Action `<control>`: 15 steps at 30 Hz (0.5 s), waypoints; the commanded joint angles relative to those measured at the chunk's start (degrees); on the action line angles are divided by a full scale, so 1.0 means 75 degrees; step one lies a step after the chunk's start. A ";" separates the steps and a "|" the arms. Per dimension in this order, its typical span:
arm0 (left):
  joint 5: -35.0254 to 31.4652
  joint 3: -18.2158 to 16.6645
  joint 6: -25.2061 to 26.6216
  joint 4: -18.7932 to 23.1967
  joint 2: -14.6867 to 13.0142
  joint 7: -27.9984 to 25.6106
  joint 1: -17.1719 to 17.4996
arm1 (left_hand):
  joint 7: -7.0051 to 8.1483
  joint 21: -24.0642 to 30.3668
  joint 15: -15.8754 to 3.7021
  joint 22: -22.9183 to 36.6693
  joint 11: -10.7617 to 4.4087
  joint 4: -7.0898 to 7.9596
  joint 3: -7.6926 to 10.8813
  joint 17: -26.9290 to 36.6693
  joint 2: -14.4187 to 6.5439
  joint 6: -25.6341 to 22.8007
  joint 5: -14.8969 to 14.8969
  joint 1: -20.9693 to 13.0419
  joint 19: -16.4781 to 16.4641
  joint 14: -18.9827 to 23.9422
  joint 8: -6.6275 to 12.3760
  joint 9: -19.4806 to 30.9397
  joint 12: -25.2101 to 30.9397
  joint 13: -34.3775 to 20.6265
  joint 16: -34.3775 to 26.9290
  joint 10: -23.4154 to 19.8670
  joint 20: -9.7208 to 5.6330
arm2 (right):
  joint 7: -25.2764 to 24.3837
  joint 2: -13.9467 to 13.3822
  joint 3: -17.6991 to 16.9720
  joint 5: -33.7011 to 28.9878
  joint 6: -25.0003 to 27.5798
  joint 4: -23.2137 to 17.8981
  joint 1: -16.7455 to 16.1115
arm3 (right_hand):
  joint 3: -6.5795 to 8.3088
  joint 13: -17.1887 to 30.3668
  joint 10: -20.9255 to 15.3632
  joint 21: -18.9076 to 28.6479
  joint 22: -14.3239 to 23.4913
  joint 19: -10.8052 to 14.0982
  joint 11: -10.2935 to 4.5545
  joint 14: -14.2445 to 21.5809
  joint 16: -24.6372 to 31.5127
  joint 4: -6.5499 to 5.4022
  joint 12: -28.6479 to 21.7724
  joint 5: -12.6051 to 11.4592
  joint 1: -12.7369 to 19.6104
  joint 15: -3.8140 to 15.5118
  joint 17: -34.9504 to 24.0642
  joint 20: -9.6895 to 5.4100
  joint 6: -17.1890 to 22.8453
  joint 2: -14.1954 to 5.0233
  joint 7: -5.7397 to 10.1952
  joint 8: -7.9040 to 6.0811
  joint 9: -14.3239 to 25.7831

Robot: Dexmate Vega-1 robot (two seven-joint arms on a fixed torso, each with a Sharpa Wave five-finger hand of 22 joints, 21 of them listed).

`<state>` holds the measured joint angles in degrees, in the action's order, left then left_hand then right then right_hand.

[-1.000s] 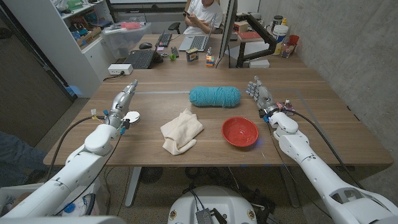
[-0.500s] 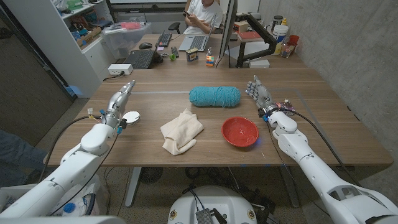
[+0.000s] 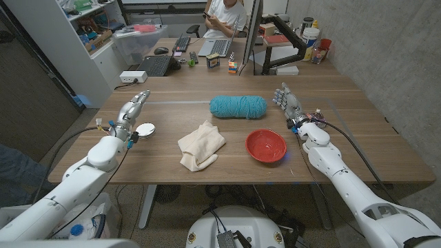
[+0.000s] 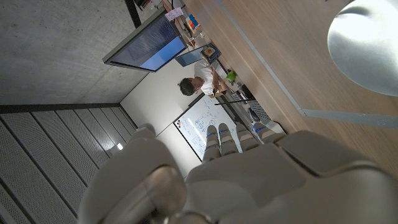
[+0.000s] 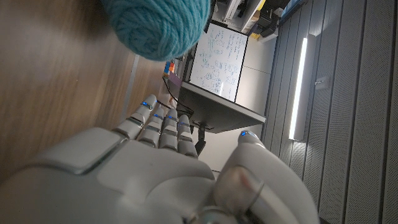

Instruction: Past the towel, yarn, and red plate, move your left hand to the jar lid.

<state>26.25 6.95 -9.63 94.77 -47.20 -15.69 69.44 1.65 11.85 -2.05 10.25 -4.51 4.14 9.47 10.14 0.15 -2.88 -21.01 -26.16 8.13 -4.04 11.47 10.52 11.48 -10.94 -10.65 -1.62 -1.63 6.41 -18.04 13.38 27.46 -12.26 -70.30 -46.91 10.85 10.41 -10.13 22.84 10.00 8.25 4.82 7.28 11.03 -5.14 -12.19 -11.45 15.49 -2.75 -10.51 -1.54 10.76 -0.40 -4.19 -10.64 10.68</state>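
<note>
Here's the left hand (image 3: 131,111) out over the left side of the brown wooden table (image 3: 344,148), its fingers (image 3: 140,97) stretched long and lightly apart, nothing in them. Right beside it, on its inner side, lies the round silver metal jar lid (image 3: 145,129), flat on the wood. The hand doesn't touch the lid but only hangs clear of it. In the left wrist view the lid (image 4: 365,45) gleams bright off to one side of the hand's pale back (image 4: 261,180), with bare wood between them.

Across the middle, the cream folded cloth towel (image 3: 200,144) sits crumpled, well apart from the lid. Behind it, toward the far edge, lies the teal ball of yarn (image 3: 238,106) on its side. Next to the towel on the robot's right is the shallow red plastic plate (image 3: 266,145), upright and apart from both.

Over on the right, the right hand (image 3: 287,105) stands near the yarn's end, fingers (image 3: 281,91) extended and spread, holding nothing. The right wrist view puts the yarn (image 5: 159,25) just ahead of those fingertips (image 5: 152,102), a strip of table separating them.

Beyond the table, a seated person (image 3: 226,14) bends over something at a cluttered desk (image 3: 200,58) with keyboards and a laptop.
</note>
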 commanded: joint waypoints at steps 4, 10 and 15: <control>-0.0420 -0.0165 0.0564 0.0389 -0.0329 -0.0379 0.0259 | 0.0019 -0.0005 -0.0106 0.0035 -0.0032 -0.0080 0.0029 0.0016 -0.0007 -0.0035 -0.0053 -0.0121 0.0011 0.0017 0.0026 0.0031 0.0045 0.0009 -0.0003 -0.0034 0.0042 | 0.0032 -0.0048 -0.0048 0.0020 -0.0060 -0.0075 0.0000 | -0.0020 0.0018 -0.0106 -0.0060 0.0015 0.0080 -0.0017 0.0089 0.0027 0.0024 -0.0014 -0.0039 0.0021 0.0014 -0.0026 -0.0019 0.0033 -0.0088 0.0012 -0.0077 -0.0003; -0.0581 -0.0236 0.0726 0.0512 -0.0415 -0.0494 0.0340 | 0.0022 -0.0005 -0.0106 0.0035 -0.0034 -0.0101 0.0033 0.0016 -0.0010 -0.0034 -0.0055 -0.0160 0.0009 0.0025 0.0024 0.0032 0.0043 0.0009 -0.0005 -0.0030 0.0046 | 0.0035 -0.0052 -0.0044 0.0014 -0.0076 -0.0084 0.0036 | -0.0026 0.0019 -0.0118 -0.0078 0.0016 0.0100 -0.0029 0.0091 0.0024 0.0031 -0.0016 -0.0040 0.0020 0.0037 -0.0025 -0.0046 0.0033 -0.0092 0.0004 -0.0074 -0.0003; -0.0918 -0.0240 0.1054 0.0686 -0.0581 -0.0709 0.0386 | 0.0026 0.0001 -0.0125 0.0036 -0.0048 -0.0120 0.0036 0.0016 -0.0013 -0.0037 -0.0057 -0.0196 -0.0007 0.0040 0.0023 0.0032 0.0041 0.0009 -0.0009 -0.0028 0.0049 | 0.0054 -0.0040 -0.0037 0.0019 -0.0091 -0.0041 0.0078 | -0.0029 0.0019 -0.0124 -0.0089 0.0016 0.0107 -0.0035 0.0086 0.0020 0.0034 -0.0016 -0.0040 0.0020 0.0043 -0.0025 -0.0047 0.0033 -0.0094 0.0006 -0.0073 -0.0003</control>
<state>22.87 5.73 -5.33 97.68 -49.61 -18.56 71.33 1.65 11.85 -2.04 10.25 -4.50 3.54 9.63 10.14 -0.02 -2.88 -21.01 -27.04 7.99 -4.04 11.47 10.52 11.48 -10.95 -10.65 -1.61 -1.49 6.61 -18.30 13.12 27.55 -12.72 -70.65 -46.75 10.69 10.41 -10.57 22.39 10.00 8.56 4.38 7.48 11.03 -4.97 -12.19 -11.45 15.49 -2.55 -10.52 -1.85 10.76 -0.40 -4.19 -10.64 10.68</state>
